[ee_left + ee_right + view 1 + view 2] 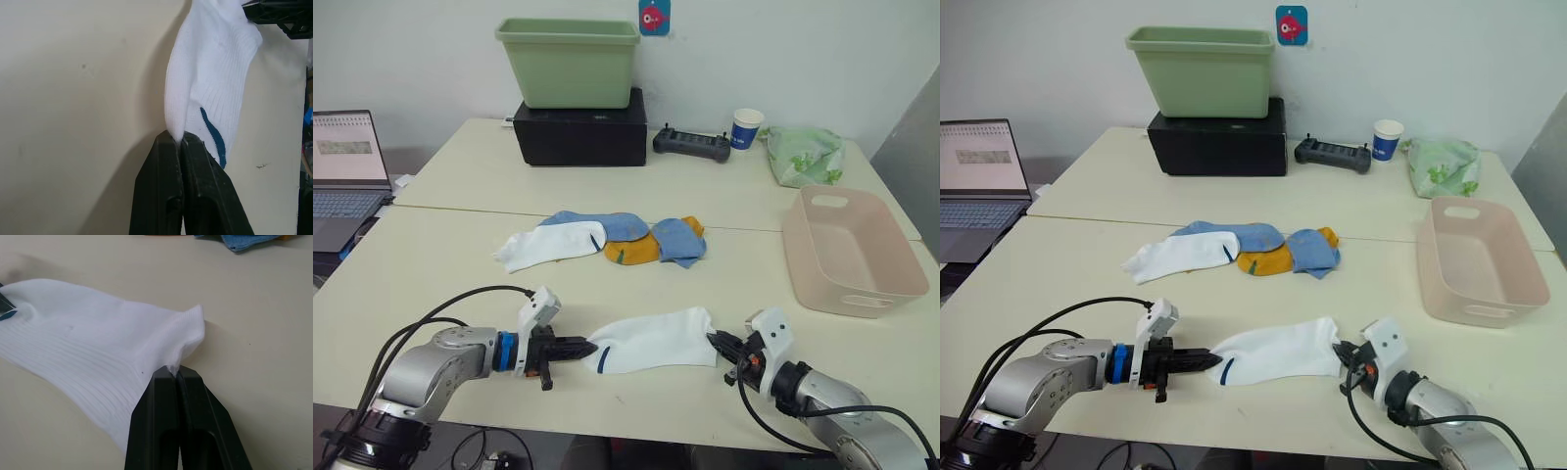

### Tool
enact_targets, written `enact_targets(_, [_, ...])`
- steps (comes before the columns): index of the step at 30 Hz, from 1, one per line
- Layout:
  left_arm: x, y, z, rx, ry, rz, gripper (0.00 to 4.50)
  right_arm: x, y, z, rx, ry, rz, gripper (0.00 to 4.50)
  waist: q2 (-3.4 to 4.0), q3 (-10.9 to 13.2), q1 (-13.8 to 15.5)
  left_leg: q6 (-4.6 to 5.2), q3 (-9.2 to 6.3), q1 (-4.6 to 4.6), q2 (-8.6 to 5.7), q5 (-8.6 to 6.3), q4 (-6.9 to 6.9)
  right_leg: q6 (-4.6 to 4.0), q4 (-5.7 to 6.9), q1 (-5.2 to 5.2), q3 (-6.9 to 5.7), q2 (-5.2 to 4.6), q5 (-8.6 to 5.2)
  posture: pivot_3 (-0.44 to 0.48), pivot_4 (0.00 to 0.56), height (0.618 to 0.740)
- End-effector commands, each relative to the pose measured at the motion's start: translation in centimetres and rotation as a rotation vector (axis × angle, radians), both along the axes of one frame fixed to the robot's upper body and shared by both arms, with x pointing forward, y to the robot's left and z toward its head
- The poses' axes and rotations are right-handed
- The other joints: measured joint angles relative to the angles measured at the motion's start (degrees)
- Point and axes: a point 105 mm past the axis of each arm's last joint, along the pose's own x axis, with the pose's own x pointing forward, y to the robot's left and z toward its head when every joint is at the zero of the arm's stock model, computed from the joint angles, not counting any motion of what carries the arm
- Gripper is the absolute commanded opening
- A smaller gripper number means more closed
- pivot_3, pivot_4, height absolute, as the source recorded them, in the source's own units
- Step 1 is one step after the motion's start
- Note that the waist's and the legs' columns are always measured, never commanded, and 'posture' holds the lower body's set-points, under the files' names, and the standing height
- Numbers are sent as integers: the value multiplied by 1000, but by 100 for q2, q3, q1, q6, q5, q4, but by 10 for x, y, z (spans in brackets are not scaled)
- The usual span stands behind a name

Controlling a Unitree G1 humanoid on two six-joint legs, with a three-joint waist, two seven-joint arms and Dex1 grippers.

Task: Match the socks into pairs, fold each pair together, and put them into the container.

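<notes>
A white sock (651, 340) with a dark blue mark lies stretched near the table's front edge. My left gripper (590, 347) is shut on its left end, and my right gripper (714, 340) is shut on its right end. The wrist views show each pair of fingers (182, 191) (177, 421) pinching the fabric. Farther back lies a heap: another white sock (548, 243), two light blue socks (607, 224) (679, 240) and mustard orange socks (634, 252). The pale pink container (850, 247) stands at the right, nothing in it.
A light green tub (570, 61) sits on a black box (579, 132) at the back. A black controller (691, 145), a paper cup (745, 127) and a green-patterned cloth bundle (806, 155) lie at the back right. A laptop (347, 176) stands at the left.
</notes>
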Motion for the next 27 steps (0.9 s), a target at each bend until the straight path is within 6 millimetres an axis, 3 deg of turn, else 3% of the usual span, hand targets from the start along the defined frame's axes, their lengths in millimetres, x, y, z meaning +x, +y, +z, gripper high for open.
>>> enact_targets(1, [9, 11, -8, 60, -9, 81, 0, 1, -1, 6, 2, -36, 3, 36, 0, 0, 0, 0, -1, 0, 0, 0, 0, 0, 0, 0, 0, 0, 0, 0, 150, 696])
enact_targets(6, [18, 10, -2, 51, -32, 119, 0, 1, -2, 5, 8, -26, -1, 36, 0, 0, 4, 0, -2, 0, 0, 0, 0, 0, 0, 3, -1, 0, 0, 0, 150, 696])
enact_targets(8, [20, 9, 0, 51, -44, 116, 427, 0, -1, 4, 15, -19, 0, 0, 0, 0, 2, 0, -2, 0, 1, 0, 0, 0, 0, 3, -1, 0, 0, 0, 150, 696])
enact_targets(11, [23, 11, 6, 55, -82, 124, 1118, 3, -8, 7, 38, -16, -34, 678, 0, 0, 0, 0, -2, -1, 1, 0, 0, 0, 0, 4, -1, 0, 0, 0, 150, 696])
enact_targets(18, [19, 30, 20, 123, -203, 122, 3109, 8, -26, 16, 11, -54, -58, 3050, 1, 1, -34, 0, -3, 0, 7, 0, -1, -1, 2, 2, 1, 8, 1, 0, 150, 696])
enact_targets(22, [19, 37, 48, 237, -470, 33, 4036, 15, -33, 34, -15, -133, -15, 4155, 2, 9, -48, 0, -3, -1, 9, 0, -3, -2, 2, -3, 1, 10, 1, 0, 150, 696])
enact_targets(23, [19, 36, 56, 245, -529, 10, 4049, 15, -33, 38, -29, -153, 0, 4476, 3, 12, -22, 0, -2, -3, 9, 0, -4, -2, 2, -3, 2, 10, 1, 0, 150, 696])
enact_targets(27, [9, 28, 64, 372, -728, -210, 4049, 8, -31, 43, -109, -192, 140, 4476, 3, 15, 29, 0, 5, -9, 4, 0, -4, -2, -11, -3, -4, 2, 1, 0, 150, 696])
